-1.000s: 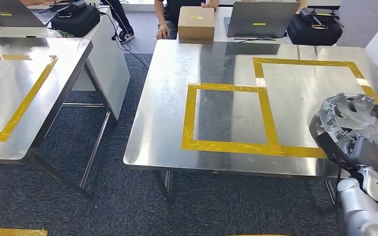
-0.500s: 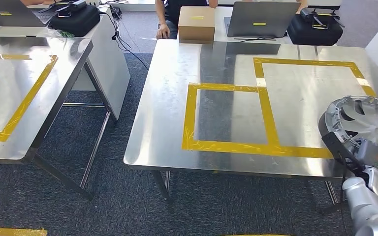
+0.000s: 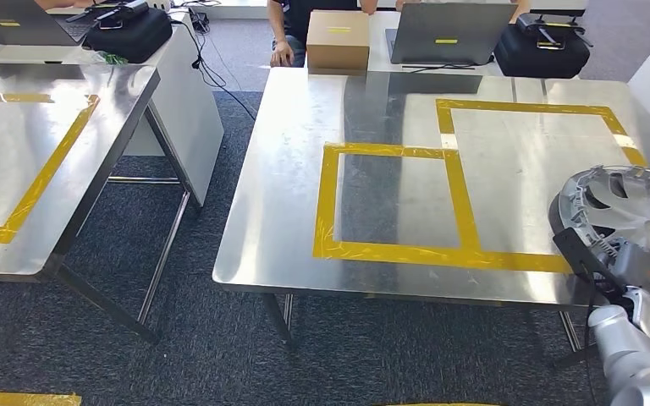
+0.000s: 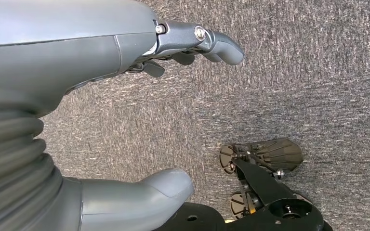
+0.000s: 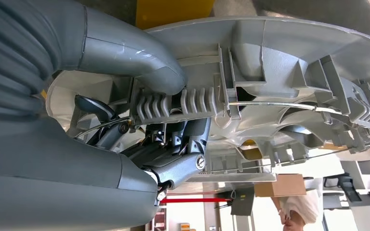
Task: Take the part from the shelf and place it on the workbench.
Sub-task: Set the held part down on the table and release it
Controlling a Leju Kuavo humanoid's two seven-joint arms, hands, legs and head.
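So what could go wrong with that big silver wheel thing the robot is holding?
The wheel cover is gripped by the right hand at its rim alone, so it might tip or slip. It also sits by the workbench near corner, partly past the edge, so if let go here it could slide off onto the carpet.

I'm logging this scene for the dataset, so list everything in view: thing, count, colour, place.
workbench: 1, steel, centre, yellow tape squares on top
side table: 1, steel, left, yellow tape
part: 1, silver wheel cover, over workbench's right edge
cardboard box: 1, brown, far edge
laptops: 2, grey, far tables
bags: 2, black, far tables
people: at least 2, behind box and right laptop
carpet: grey floor
left hand: holds nothing, above carpet
right hand: grips part
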